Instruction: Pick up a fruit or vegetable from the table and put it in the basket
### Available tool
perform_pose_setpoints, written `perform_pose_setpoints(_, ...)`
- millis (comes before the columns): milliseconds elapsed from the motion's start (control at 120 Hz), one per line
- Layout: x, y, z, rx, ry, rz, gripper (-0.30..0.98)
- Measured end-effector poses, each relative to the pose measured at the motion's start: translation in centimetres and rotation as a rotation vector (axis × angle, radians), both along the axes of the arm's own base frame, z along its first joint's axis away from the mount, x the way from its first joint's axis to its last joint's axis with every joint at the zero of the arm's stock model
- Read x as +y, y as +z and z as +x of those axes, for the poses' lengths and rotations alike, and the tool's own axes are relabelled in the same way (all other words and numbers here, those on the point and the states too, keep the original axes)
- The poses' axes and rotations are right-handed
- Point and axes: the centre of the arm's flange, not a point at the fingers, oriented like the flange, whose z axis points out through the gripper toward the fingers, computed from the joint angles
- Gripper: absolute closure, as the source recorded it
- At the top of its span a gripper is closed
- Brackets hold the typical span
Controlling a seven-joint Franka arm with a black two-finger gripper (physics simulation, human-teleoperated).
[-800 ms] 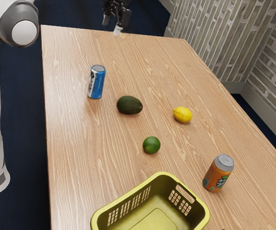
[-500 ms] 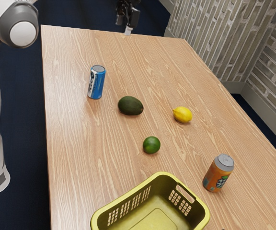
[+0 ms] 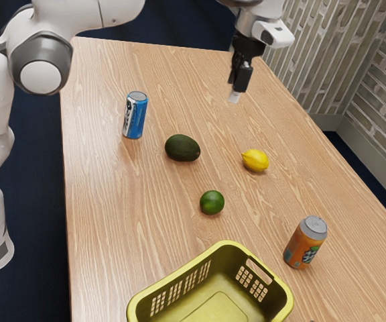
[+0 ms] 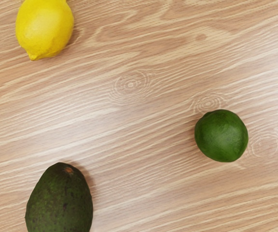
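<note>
"Yellow catches my eye first. Is that the lemon (image 3: 255, 161) below the jaws?"

"Yes, seen in the exterior view, and slightly to that view's right of them. It's resting on the wooden counter (image 3: 112, 201)."

"And how does the black gripper (image 3: 235, 95) stand?"

"Raised above the counter, pointing down. I can't tell whether the jaws are spread or pressed together."

"Where are the other two fruits?"

"Both lie on the counter too. The avocado (image 3: 182, 148) is below the jaws, toward the exterior view's left; the lime (image 3: 212, 202) is lower in that view, less far to the left of them."

"Does the wrist view agree?"

"It has all three, well apart: the lime whole, the lemon and avocado cut by the edges."

"Basket?"

"The yellow-green basket (image 3: 228, 258) is farther from the jaws than the lime, at the exterior view's lower edge. An upright orange can (image 3: 303, 245) is near it, to the jaws' lower right there. The upright blue can (image 3: 135, 117) is left of them, past the avocado."
</note>
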Motion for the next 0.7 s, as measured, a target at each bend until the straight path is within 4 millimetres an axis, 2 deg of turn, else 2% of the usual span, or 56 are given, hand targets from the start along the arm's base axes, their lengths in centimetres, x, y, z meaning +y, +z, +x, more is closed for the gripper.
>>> perform_pose_setpoints(58, -0.5, 0.2, -0.1, -0.004, -0.012, -0.015, 0.02)
perform_pose_setpoints(117, -2.9, -0.6, -1.6, 0.009, -0.066, -0.05, 0.02)
perform_pose_setpoints(142, -4.1, -1.6, -2.5, 0.026, -0.096, -0.069, 0.02)
perform_pose_setpoints(183, -6.0, -4.5, -3.7, 0.071, -0.143, -0.093, 0.02)
perform_pose_setpoints(292, -11.1, -10.7, -5.9, 0.149, -0.243, -0.11, 0.02)
perform_pose_setpoints(342, -13.2, -12.9, -7.1, 0.172, -0.289, -0.103, 0.02)
perform_pose_setpoints(383, -14.3, -14.2, -7.4, 0.167, -0.317, -0.066, 0.02)
perform_pose_setpoints(458, -14.6, -14.8, -7.3, 0.128, -0.342, 0.007, 0.02)
perform_pose_setpoints(550, -13.3, -15.6, -6.7, 0.099, -0.321, 0.061, 0.02)
perform_pose_setpoints(633, -12.0, -17.5, -7.8, 0.062, -0.311, 0.046, 0.02)
perform_pose_setpoints(700, -12.1, -17.3, -7.7, -0.016, -0.312, 0.028, 0.02)
